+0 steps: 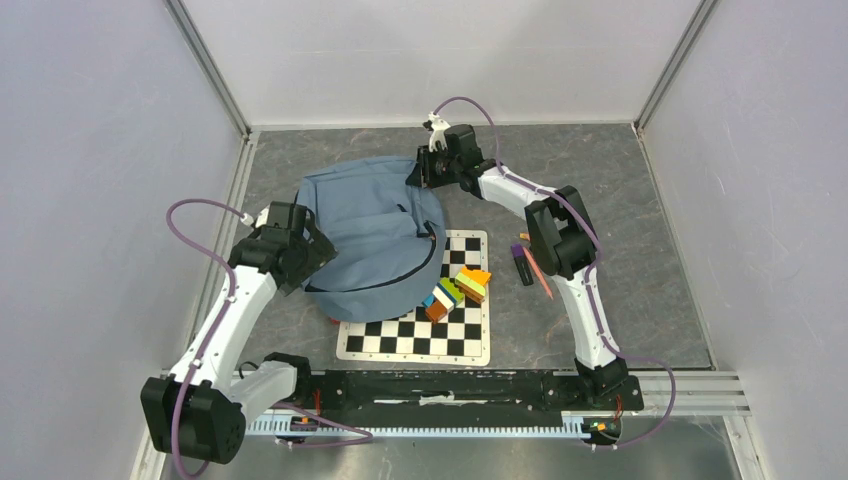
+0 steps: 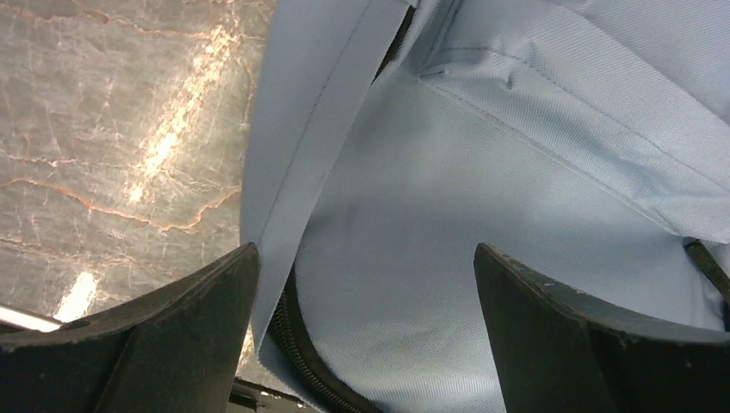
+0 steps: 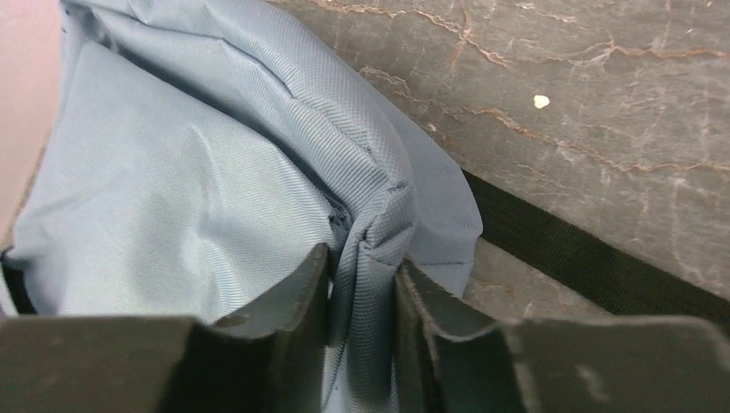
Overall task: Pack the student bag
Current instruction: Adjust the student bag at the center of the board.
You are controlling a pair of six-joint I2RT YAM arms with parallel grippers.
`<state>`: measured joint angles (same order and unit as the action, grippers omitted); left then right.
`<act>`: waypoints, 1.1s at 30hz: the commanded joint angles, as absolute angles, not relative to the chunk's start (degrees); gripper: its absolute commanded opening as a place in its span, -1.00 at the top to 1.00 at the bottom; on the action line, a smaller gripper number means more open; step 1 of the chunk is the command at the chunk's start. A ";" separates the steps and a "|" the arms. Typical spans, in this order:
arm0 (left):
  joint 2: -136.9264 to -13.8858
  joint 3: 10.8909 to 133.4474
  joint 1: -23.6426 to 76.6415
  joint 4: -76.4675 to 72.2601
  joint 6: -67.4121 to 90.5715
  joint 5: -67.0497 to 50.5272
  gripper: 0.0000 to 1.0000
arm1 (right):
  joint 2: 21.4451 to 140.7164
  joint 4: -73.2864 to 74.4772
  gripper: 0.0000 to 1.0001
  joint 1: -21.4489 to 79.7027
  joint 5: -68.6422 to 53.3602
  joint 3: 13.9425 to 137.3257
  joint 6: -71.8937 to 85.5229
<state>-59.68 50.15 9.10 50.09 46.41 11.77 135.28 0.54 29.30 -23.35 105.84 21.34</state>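
Note:
The dusty-blue student bag [image 1: 370, 235] lies on the table, partly over the chessboard [image 1: 420, 330]. Its black zipper [image 1: 405, 272] curves across the near side. My right gripper [image 1: 425, 172] is at the bag's far right edge, shut on a pinched fold of its fabric [image 3: 370, 249]. A black strap [image 3: 585, 258] lies on the table beside that fold. My left gripper [image 1: 318, 250] is open at the bag's left edge, with its jaws wide apart over the blue fabric [image 2: 387, 284] and the zipper trim [image 2: 297, 361].
Colourful blocks [image 1: 457, 290] lie on the chessboard just right of the bag. A purple marker [image 1: 522, 263] and an orange pencil [image 1: 538, 272] lie on the table under my right arm. Grey walls enclose the table on three sides.

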 commanded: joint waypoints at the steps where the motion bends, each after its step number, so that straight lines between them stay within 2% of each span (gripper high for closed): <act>1: -58.05 49.35 8.88 55.02 50.13 9.54 -0.99 | 135.12 -0.98 0.48 29.74 -22.89 108.54 21.97; 4: -57.55 46.39 8.92 53.90 51.88 2.07 -0.99 | 134.16 -0.88 0.68 29.71 -22.51 108.57 21.66; 6: -56.22 45.09 8.96 53.93 52.42 2.07 -0.99 | 133.48 -0.80 0.80 29.71 -22.04 108.55 21.57; 10: -54.75 45.63 8.96 55.05 51.86 1.93 -0.99 | 132.43 -0.79 0.91 29.71 -21.35 108.68 21.37; 17: -51.68 46.49 8.96 60.10 50.71 1.81 -0.99 | 130.73 -0.14 0.90 29.56 -20.00 108.77 20.36; 21: -51.29 43.08 8.96 56.20 51.12 0.27 -0.98 | 129.66 -0.12 1.00 29.53 -19.41 108.22 19.45; 22: -51.67 42.40 8.97 54.46 50.90 -1.32 -0.91 | 129.12 -0.17 1.00 29.53 -19.21 107.90 19.50; 23: -52.25 41.54 8.89 52.00 50.89 -2.09 -0.70 | 128.67 -0.10 1.00 29.53 -19.00 107.76 19.54; 24: -52.80 41.05 8.88 49.49 50.49 -3.70 -0.10 | 128.03 -0.09 1.00 29.45 -18.95 107.91 19.67; 25: -53.87 41.13 8.88 46.39 49.90 -5.33 0.42 | 127.35 0.61 1.00 29.36 -18.86 108.10 19.87; 26: -55.14 42.24 8.89 44.21 49.54 -6.27 0.76 | 126.15 1.60 1.00 29.23 -18.46 108.40 19.80; 27: -56.33 43.94 8.88 43.24 49.30 -6.27 0.94 | 124.70 1.99 1.00 29.18 -17.57 108.53 19.33; 33: -67.67 65.47 8.05 44.10 39.56 -2.96 0.96 | 113.58 5.69 1.00 29.00 -4.55 104.81 13.27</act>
<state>-62.52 49.98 8.95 50.89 47.70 -3.20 127.26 6.94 29.91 -14.92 105.08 18.13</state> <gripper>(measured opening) 0.075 0.097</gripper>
